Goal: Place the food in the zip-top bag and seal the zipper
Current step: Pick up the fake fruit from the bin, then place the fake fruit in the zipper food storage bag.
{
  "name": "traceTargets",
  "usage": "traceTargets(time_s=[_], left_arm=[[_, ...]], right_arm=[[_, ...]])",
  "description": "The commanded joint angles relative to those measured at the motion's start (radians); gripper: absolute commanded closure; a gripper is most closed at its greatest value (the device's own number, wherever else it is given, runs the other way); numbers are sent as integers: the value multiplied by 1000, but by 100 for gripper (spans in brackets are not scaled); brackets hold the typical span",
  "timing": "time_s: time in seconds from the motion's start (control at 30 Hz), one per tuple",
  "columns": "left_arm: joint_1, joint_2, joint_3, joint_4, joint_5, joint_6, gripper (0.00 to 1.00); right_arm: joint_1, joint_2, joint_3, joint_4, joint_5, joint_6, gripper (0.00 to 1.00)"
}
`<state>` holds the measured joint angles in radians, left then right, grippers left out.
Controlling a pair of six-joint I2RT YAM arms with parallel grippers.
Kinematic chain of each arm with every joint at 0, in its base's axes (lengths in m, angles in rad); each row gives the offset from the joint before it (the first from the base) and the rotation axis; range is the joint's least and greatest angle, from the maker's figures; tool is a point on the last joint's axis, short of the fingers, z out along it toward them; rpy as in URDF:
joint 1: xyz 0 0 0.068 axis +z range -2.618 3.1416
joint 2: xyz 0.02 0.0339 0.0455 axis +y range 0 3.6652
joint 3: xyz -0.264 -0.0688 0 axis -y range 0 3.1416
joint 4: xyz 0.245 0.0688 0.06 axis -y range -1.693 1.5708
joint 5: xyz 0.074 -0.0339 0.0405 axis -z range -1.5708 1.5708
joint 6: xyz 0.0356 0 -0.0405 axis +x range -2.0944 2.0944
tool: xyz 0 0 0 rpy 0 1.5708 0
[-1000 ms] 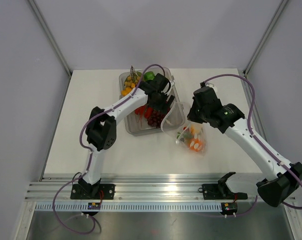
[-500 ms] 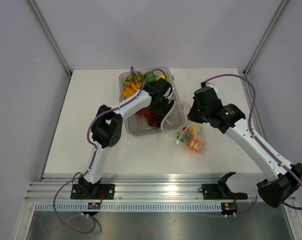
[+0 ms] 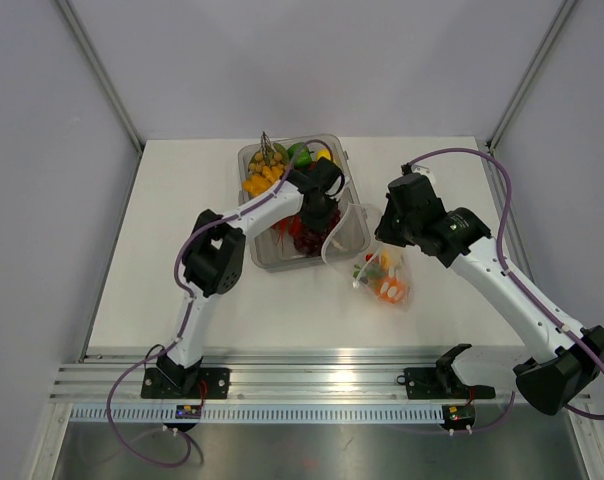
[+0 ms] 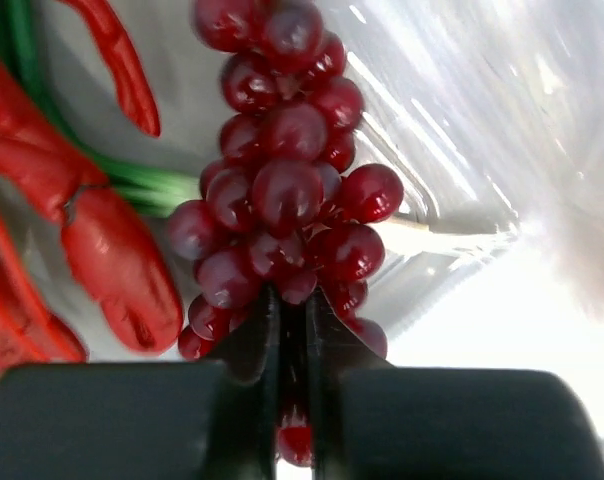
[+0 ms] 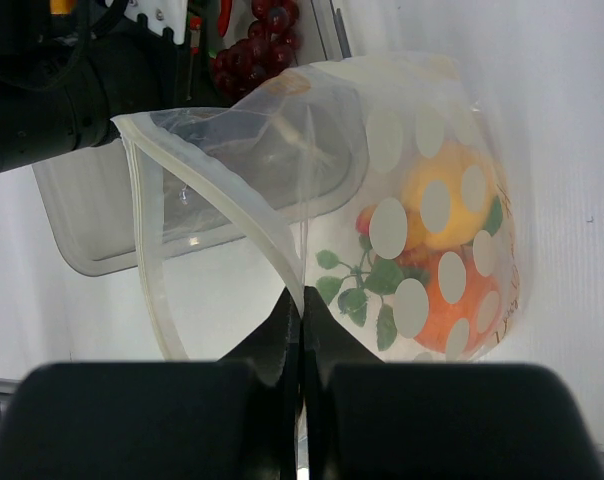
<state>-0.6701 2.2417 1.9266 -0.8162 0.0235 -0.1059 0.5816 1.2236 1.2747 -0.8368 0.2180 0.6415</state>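
Note:
My left gripper is down in the clear tray, shut on the lower end of a bunch of purple grapes. Red toy lobsters lie just left of the grapes. My right gripper is shut on the edge of the zip-top bag, holding its mouth open toward the tray. The zipper runs as a pale strip round that mouth. Inside the bag sit an orange, a yellow piece and green leaves.
More toy fruit, yellow, orange and green, fills the tray's far end. The tray stands at the back middle of the white table, with the bag just to its right. Both arms' bases sit on the rail at the near edge.
My left gripper has dropped further into the tray and shut on the grapes. The right gripper and the bag have stayed put.

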Motion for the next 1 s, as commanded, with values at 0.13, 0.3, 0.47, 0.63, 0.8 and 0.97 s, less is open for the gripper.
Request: traceTargets(time_s=[0.13, 0.3, 0.47, 0.63, 0.8, 0.97], left_arm=[[18, -237, -37, -8, 36, -20, 100], [43, -336, -35, -20, 79, -38, 100], [50, -450, -15, -41, 115, -46, 100], [50, -521, 29, -73, 217, -48, 100], [46, -583, 38, -78, 335, -67, 100], [7, -625, 34, -70, 424, -66, 100]], right_arm=[[3, -19, 8, 16, 1, 15, 100], [3, -29, -1, 18, 3, 17, 100], [3, -30, -9, 28, 6, 17, 100], [3, -7, -8, 53, -11, 12, 100], [3, 11, 11, 77, -28, 7, 100], [3, 27, 26, 79, -32, 1, 100]])
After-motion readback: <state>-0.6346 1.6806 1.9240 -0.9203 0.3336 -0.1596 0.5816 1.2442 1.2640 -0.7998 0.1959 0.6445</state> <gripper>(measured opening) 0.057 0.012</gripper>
